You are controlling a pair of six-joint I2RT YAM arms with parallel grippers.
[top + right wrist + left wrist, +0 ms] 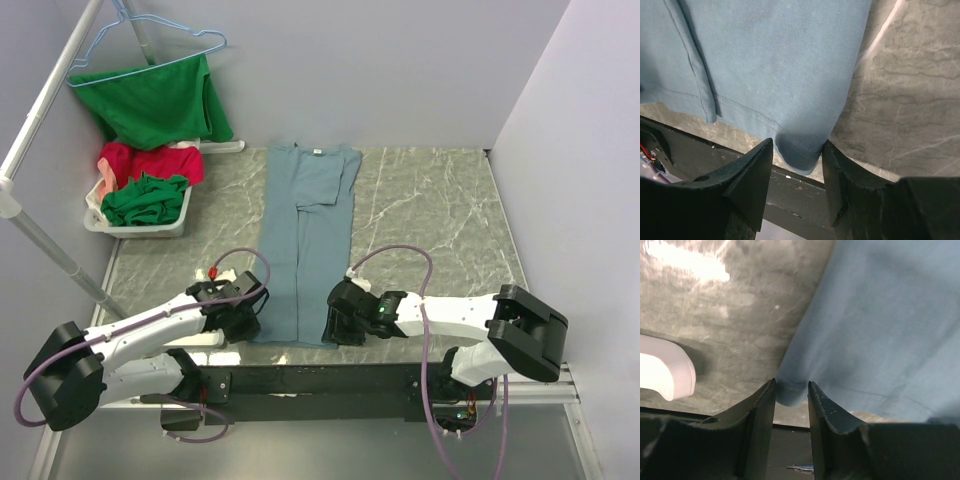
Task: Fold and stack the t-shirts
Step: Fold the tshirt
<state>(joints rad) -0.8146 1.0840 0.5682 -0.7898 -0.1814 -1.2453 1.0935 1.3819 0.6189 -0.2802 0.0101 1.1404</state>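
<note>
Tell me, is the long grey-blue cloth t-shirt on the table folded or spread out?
Partly folded: the grey-blue cloth t-shirt lies as a narrow lengthwise strip with its sides turned in, not yet folded crosswise.

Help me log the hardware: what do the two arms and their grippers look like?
Both the left arm and right arm have white links with bulky black joints. A purple cable loops along each. The left gripper and right gripper have black, wedge-shaped fingers. A small green light glows on the right wrist.
</note>
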